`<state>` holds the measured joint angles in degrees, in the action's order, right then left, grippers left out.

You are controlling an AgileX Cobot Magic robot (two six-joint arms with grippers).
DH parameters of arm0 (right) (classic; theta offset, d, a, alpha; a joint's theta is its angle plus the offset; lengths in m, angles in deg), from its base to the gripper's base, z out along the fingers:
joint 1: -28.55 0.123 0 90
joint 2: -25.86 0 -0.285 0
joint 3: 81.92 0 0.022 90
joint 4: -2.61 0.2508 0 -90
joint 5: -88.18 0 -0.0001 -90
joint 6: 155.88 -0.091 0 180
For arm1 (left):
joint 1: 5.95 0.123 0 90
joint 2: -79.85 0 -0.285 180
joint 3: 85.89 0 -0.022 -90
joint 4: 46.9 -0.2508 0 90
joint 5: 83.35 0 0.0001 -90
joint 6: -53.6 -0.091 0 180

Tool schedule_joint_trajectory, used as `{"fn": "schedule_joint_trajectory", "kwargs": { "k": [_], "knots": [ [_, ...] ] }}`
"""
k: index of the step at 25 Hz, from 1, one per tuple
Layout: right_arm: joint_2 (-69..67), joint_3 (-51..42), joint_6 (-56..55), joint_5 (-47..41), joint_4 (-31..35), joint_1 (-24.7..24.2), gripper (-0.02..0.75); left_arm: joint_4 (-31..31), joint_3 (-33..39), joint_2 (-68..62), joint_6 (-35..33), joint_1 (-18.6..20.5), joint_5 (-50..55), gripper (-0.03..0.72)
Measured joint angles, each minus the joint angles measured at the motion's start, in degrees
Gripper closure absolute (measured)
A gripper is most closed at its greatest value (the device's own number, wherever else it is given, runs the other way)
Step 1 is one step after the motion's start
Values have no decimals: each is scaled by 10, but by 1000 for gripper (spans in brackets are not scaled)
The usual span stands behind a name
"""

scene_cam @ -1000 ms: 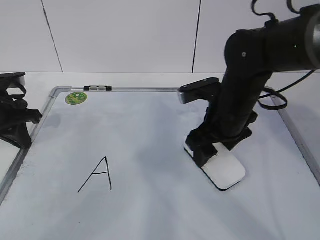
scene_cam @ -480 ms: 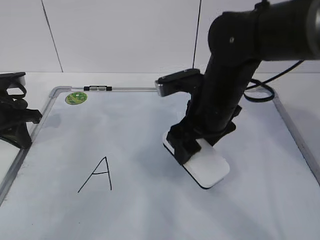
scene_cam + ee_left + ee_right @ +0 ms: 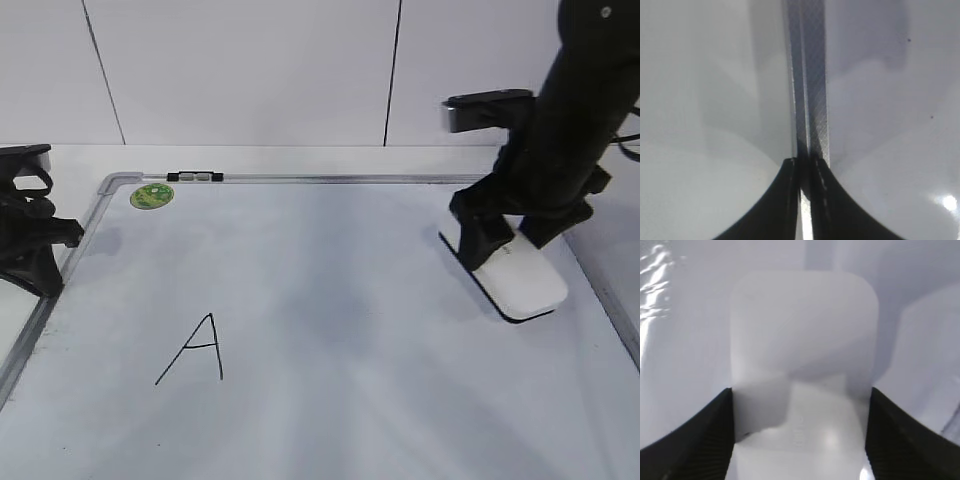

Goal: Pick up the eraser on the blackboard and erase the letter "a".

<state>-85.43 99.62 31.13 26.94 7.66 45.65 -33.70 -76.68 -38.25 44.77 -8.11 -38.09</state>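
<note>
The white eraser [image 3: 515, 280] with its thin black base sits at the right side of the blackboard [image 3: 330, 300], close to the right frame. My right gripper [image 3: 505, 250] is shut on its two long sides. In the right wrist view the eraser [image 3: 802, 365] fills the gap between the black fingers of the right gripper [image 3: 800, 410]. My left gripper [image 3: 40, 260] rests shut at the board's left edge. In the left wrist view the left gripper [image 3: 805, 162] hangs over the silver frame [image 3: 810, 100]. The letter "a" shows at the board's lower left.
A capital "A" [image 3: 195, 350] is drawn at the board's lower left. A round green sticker [image 3: 152, 196] sits near the far left corner. The silver frame [image 3: 300, 179] runs along the far edge, with a white wall behind.
The right arm carried the eraser a little left, then swung it right and farther back to the right edge. The left arm has not moved.
</note>
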Motion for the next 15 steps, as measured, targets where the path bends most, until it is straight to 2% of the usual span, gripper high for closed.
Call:
{"fn": "schedule_joint_trajectory", "kwargs": {
  "k": [9,15],
  "knots": [
    [1,-4,-11,-4,-8,-137,167,0,0,0,0,0,0,662],
    [1,-10,-16,-3,-9,-178,167,0,0,0,0,0,0,660]
  ]
}}
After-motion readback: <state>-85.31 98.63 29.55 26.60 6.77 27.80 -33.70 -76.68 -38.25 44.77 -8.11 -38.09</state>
